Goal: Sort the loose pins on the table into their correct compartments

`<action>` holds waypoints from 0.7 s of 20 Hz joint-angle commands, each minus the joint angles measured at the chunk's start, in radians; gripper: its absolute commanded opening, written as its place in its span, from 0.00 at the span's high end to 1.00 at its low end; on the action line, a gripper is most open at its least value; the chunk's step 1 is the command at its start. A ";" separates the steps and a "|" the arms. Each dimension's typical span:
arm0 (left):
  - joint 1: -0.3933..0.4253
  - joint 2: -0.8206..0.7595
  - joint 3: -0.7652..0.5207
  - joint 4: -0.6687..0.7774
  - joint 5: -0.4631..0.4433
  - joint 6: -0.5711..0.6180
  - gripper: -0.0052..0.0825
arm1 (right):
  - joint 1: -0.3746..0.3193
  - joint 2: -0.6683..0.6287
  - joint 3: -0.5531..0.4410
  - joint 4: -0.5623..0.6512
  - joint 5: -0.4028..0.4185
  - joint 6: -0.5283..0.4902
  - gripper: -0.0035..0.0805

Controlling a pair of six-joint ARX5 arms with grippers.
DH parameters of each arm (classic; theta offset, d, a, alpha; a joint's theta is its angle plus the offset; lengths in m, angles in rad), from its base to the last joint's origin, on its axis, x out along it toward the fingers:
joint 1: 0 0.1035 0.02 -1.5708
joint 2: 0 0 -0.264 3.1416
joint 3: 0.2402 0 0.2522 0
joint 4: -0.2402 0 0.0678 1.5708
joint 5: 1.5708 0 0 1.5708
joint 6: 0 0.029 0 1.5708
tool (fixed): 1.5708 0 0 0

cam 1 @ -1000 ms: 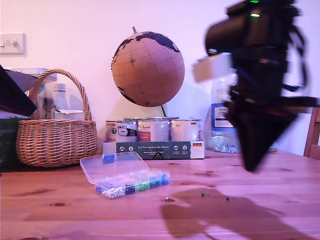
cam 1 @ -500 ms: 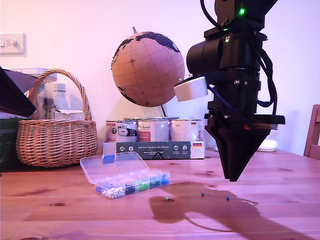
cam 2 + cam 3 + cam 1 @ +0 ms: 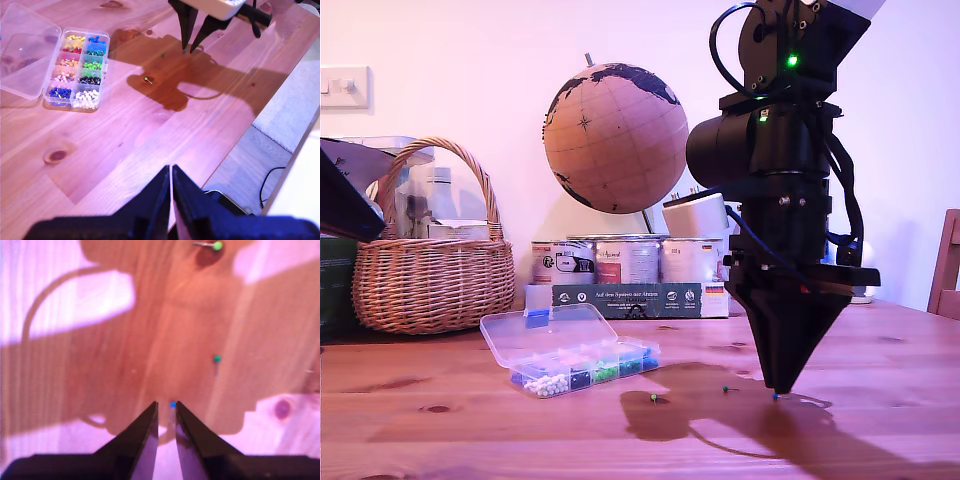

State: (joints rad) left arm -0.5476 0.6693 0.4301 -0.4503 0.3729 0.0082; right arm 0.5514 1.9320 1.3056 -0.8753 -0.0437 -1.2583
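Three loose pins lie on the table (image 3: pixel 470 430). The blue pin (image 3: pixel 173 404) sits between the tips of my second gripper (image 3: pixel 166 404), whose fingers stand a narrow gap apart. The exterior view shows that gripper (image 3: pixel 780 392) pointing straight down, its tip at the blue pin (image 3: pixel 775 397). One green pin (image 3: pixel 725 388) lies just beside it and another green pin (image 3: pixel 653 398) lies nearer the box. The clear organiser box (image 3: pixel 582 365) is open, showing its compartments (image 3: pixel 80 65) of coloured pins. My first gripper (image 3: pixel 171 169) hangs high above the table, shut and empty.
A wicker basket (image 3: pixel 432 270), a globe (image 3: pixel 616 138), tins and a dark carton (image 3: pixel 640 299) line the back of the table. A dark shape (image 3: pixel 340 190) juts in at the exterior view's left edge. The table's edge (image 3: pixel 235 145) and floor show in the first wrist view.
My second gripper has come down and toward the exterior view's left, from well above the table to the blue pin. The pins and box have not moved.
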 commanded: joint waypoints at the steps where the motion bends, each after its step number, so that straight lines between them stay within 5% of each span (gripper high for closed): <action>1: -0.002 -0.002 -0.011 0.002 0.003 -0.001 0.97 | 0.004 0.004 0.006 0.007 -0.003 -0.006 0.85; 14: -0.002 -0.002 -0.011 0.001 0.003 -0.001 0.97 | 0.003 0.053 0.006 0.006 0.002 0.001 0.85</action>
State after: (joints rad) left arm -0.5476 0.6693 0.4301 -0.4526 0.3729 0.0082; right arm 0.5514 1.9579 1.3106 -0.8577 -0.0410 -1.2579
